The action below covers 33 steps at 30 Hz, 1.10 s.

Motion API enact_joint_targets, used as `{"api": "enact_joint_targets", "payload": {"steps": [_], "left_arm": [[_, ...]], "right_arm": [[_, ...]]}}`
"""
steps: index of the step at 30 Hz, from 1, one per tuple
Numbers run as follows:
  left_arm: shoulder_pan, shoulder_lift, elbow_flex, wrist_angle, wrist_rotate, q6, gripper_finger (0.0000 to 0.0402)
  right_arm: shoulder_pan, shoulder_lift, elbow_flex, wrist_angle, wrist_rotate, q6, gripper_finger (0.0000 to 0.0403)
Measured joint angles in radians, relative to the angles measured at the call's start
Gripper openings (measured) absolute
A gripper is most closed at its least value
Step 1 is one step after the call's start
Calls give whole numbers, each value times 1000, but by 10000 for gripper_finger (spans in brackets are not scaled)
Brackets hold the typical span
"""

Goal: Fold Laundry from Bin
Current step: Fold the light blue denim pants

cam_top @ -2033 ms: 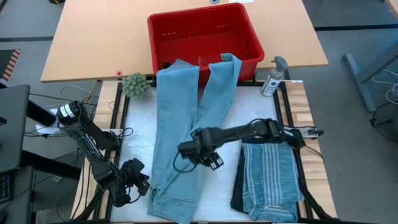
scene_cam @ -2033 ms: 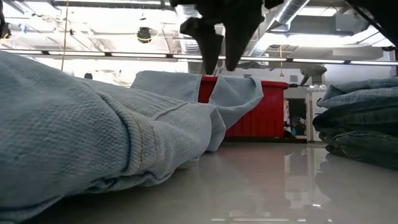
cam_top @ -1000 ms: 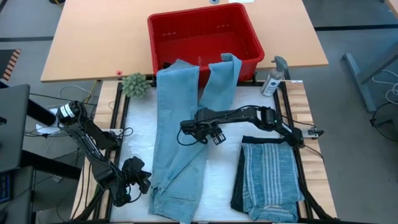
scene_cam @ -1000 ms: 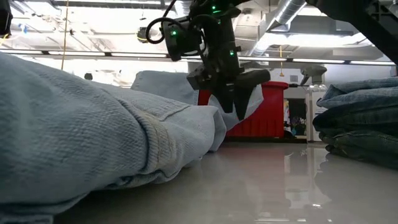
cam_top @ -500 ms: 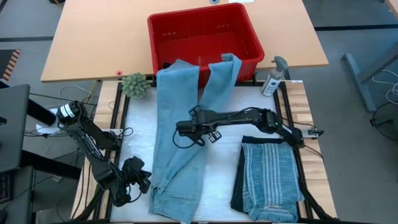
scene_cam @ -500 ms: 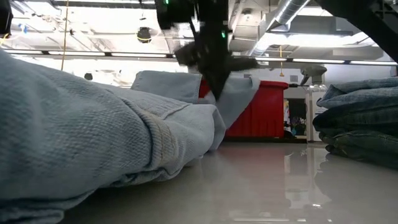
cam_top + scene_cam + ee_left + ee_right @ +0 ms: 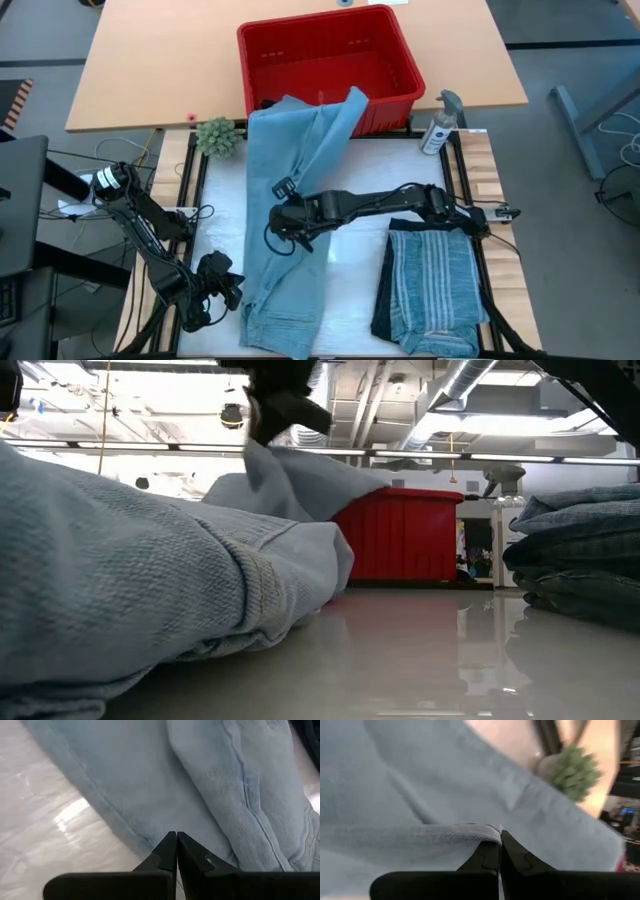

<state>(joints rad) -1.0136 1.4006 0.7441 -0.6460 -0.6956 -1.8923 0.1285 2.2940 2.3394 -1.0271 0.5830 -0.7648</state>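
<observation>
Light blue jeans [image 7: 272, 270] lie lengthwise on the white table, waistband at the near edge and leg ends draped on the rim of the red bin [image 7: 325, 50]. My right gripper [image 7: 284, 221] is over the middle of the jeans, shut on one leg's edge and holding it raised across the other leg. My left gripper [image 7: 228, 290] stays shut beside the jeans' left edge [image 7: 125, 832] near the waistband. Folded laundry, a striped blue-grey shirt [image 7: 435, 285] on a dark piece, sits at the near right. My right gripper pinches the side edge of the jeans leg [image 7: 487, 831] between its two fingers, about halfway along the leg. The fingers slant down from the table's right. The held edge is lifted [image 7: 268, 450] and the cloth hangs from it toward the bin. My left gripper's shut tips stand at the jeans' edge; whether they touch it I cannot tell.
A small green plant [image 7: 218, 136] stands at the far left corner of the work surface. A spray bottle [image 7: 439, 125] stands at the far right corner. Bare white table [image 7: 350, 290] lies between the jeans and the folded stack.
My right gripper has shut on the edge of the right jeans leg, tipped toward level, and gone up and toward the table's left. The middle of that leg is drawn over the other leg, while its end stays at the bin's rim.
</observation>
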Motion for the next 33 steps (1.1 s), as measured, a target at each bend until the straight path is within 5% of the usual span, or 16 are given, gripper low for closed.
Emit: {"api": "enact_joint_targets", "payload": {"steps": [8, 19, 28, 33], "left_arm": [[0, 0, 0, 0, -1, 0, 0], [4, 0, 0, -4, -13, 23, 0], [4, 0, 0, -10, -2, 26, 0], [4, 0, 0, -16, -3, 43, 0]], "right_arm": [[-2, -3, 6, 37, 74, 28, 21], [57, -114, 17, -14, 37, 61, 21], [-15, -111, 15, -457, -114, 385, 21], [40, -135, 18, -301, -131, 277, 21]]}}
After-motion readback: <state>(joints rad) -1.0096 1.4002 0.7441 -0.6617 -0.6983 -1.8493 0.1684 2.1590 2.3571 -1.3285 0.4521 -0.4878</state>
